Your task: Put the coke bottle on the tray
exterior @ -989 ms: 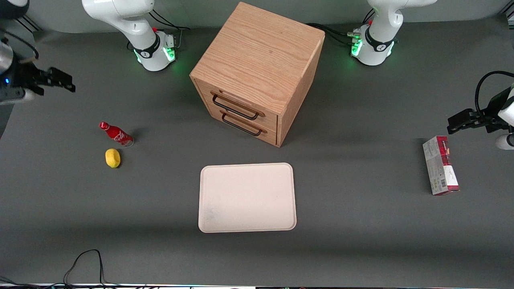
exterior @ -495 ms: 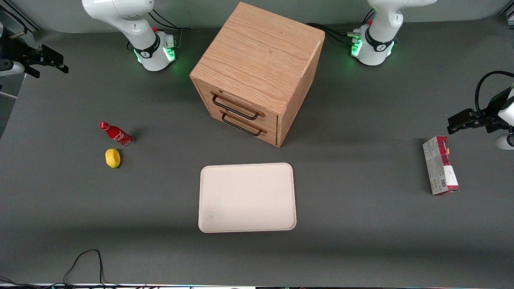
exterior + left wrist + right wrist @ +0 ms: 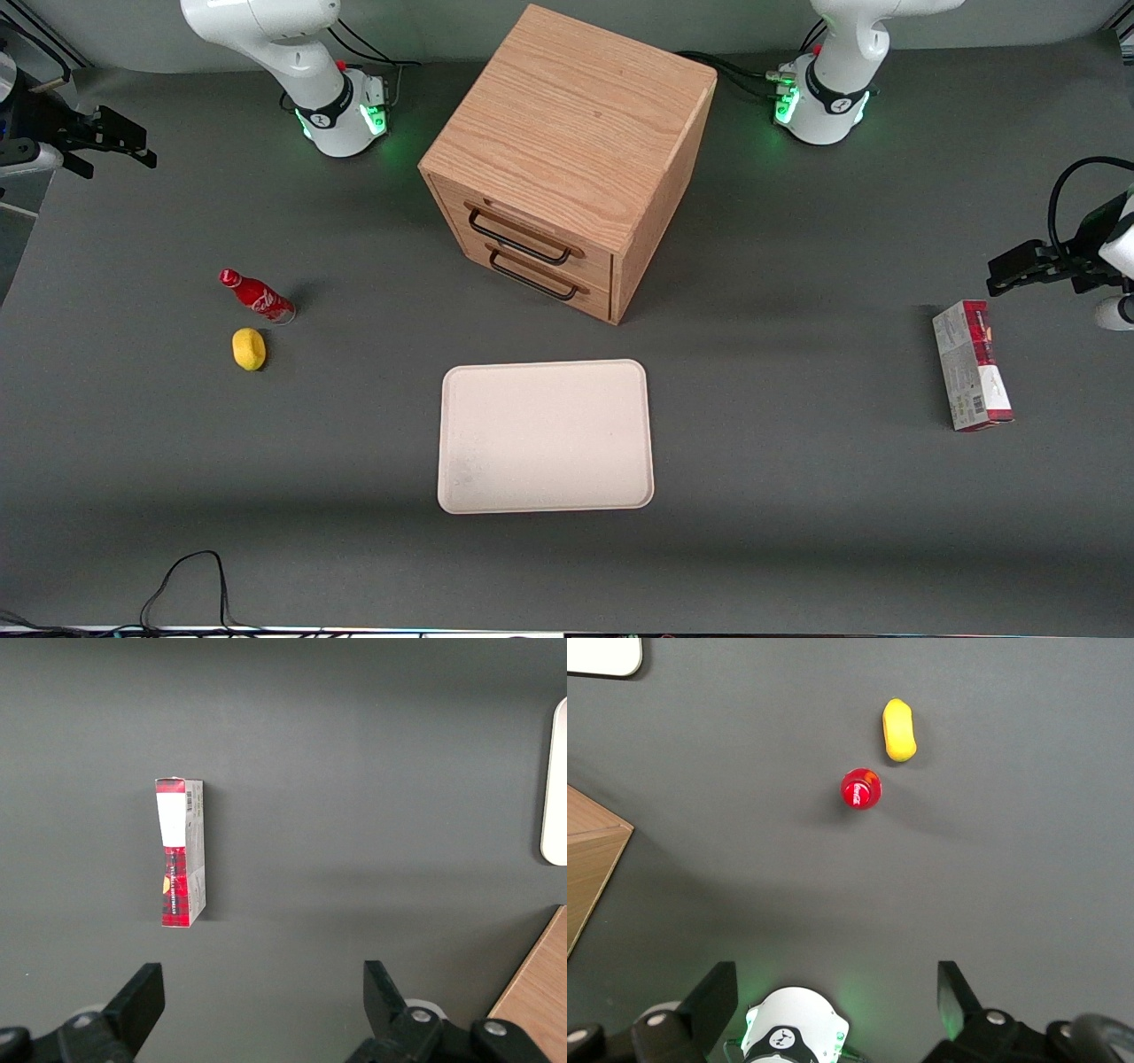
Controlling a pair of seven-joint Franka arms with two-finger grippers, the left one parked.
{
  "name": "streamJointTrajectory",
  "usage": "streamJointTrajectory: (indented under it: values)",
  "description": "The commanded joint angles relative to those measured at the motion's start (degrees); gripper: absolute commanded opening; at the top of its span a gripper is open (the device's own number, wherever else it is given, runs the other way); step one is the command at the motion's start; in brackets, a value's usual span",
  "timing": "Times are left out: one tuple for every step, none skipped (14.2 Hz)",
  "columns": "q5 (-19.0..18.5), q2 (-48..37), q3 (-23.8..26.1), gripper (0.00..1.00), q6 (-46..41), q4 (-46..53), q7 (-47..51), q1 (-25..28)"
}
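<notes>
The coke bottle (image 3: 256,297), small and red with a red cap, stands upright on the grey table toward the working arm's end. In the right wrist view I see it from above as a red round cap (image 3: 860,789). The cream tray (image 3: 546,436) lies flat in front of the wooden cabinet, nearer to the front camera. Its corner shows in the right wrist view (image 3: 602,657). My gripper (image 3: 111,142) is open and empty, high above the table's edge, farther from the front camera than the bottle and well apart from it.
A yellow lemon-like lump (image 3: 249,348) lies just beside the bottle, nearer the front camera. A wooden two-drawer cabinet (image 3: 567,159) stands at the table's middle. A red-and-grey carton (image 3: 971,377) lies toward the parked arm's end. A black cable (image 3: 186,580) loops at the front edge.
My gripper first drew away from the front camera, then shifted slightly back toward the table. The bottle, tray and other things have not moved.
</notes>
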Motion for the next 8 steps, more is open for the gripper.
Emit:
streamJointTrajectory:
  values:
    - [-1.49, 0.01, -0.05, 1.0, 0.54, -0.11, -0.81, 0.29]
    - [-1.93, 0.01, -0.05, 1.0, 0.54, -0.12, -0.73, 0.29]
    - [-1.93, 0.1, -0.05, 1.0, 0.63, -0.46, -0.72, 0.29]
    - [-1.93, 0.1, -0.05, 1.0, 1.24, -1.16, -0.72, 0.29]
    - [-1.93, 0.1, -0.05, 1.0, 2.29, -2.21, -0.72, 0.29]
    - [-1.93, 0.1, -0.05, 1.0, 3.26, -3.09, -0.64, 0.29]
    - [-1.93, 0.1, -0.05, 1.0, 4.31, -4.06, -0.64, 0.29]
    - [-1.93, 0.1, -0.05, 1.0, 5.54, -5.2, -0.64, 0.29]
